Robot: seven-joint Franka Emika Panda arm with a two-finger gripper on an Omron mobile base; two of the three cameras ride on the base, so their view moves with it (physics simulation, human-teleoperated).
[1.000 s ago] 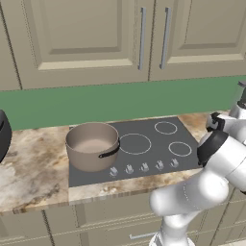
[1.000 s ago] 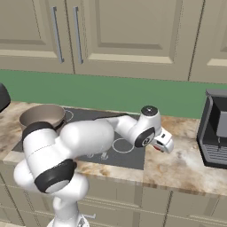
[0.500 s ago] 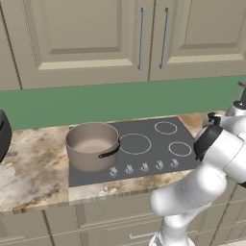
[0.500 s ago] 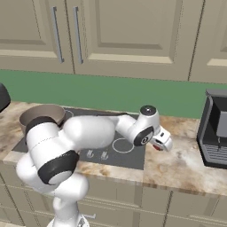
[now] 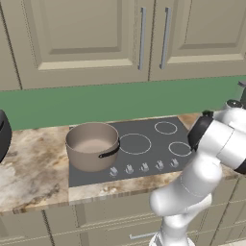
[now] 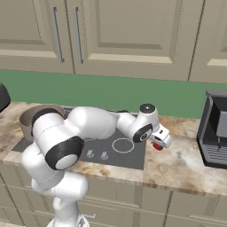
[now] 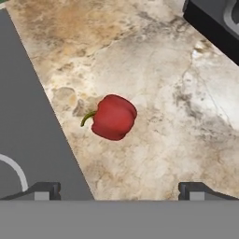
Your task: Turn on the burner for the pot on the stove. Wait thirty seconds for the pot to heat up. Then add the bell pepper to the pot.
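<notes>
Left base view: taupe pot (image 5: 92,145) sitting on the near-left ring of the dark glass stove (image 5: 144,144), curved black handle aimed right and a little near, toward the row of silver knobs (image 5: 144,167). White arm (image 5: 206,158) rising at the right and bending over the marble counter (image 5: 33,163).

Right base view: arm stretched right across the stove (image 6: 128,153), gripper (image 6: 163,142) hanging past the cooktop's right edge, just above the red bell pepper (image 6: 158,146) on the counter (image 6: 177,164). Black coffee machine (image 6: 215,128) standing well to the right. Pot (image 6: 33,119) far left, mostly behind the arm.

Hand view: bell pepper (image 7: 113,117) lying on its side on the marble, clear of the stove (image 7: 28,140), long axis running across the view, green stem (image 7: 87,118) pointing at the cooktop edge. Fingertips (image 7: 44,190) spread wide, one on each side at the bottom, nothing between them, pepper untouched.
</notes>
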